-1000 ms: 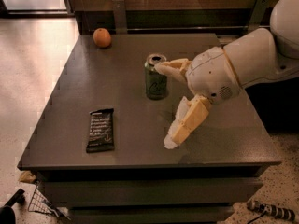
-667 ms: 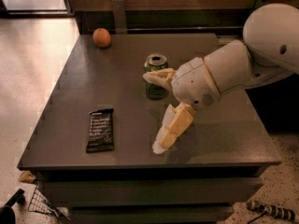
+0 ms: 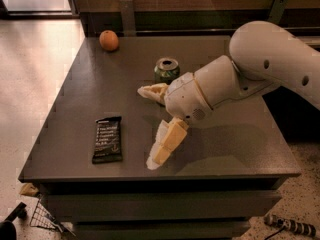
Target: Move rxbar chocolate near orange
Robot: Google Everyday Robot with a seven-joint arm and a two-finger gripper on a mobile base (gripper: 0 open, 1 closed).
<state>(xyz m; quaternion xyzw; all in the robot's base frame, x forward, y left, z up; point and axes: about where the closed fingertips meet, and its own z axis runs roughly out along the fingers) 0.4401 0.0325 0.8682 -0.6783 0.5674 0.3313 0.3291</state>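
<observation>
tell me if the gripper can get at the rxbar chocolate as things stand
Probably yes. The gripper hangs open beside the rxbar chocolate, with only bare table between them; the green can sits farther back, out of the way.

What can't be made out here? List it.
Camera view:
1. Green can: lower part hidden behind the claw, which hangs open above the table between can and rxbar chocolate.
2. Wrapper lettering: too small to read.
3. Arm: cut off by right edge.

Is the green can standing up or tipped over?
Upright: the green can shows its round top. The open tool hovers right of the rxbar chocolate.
</observation>
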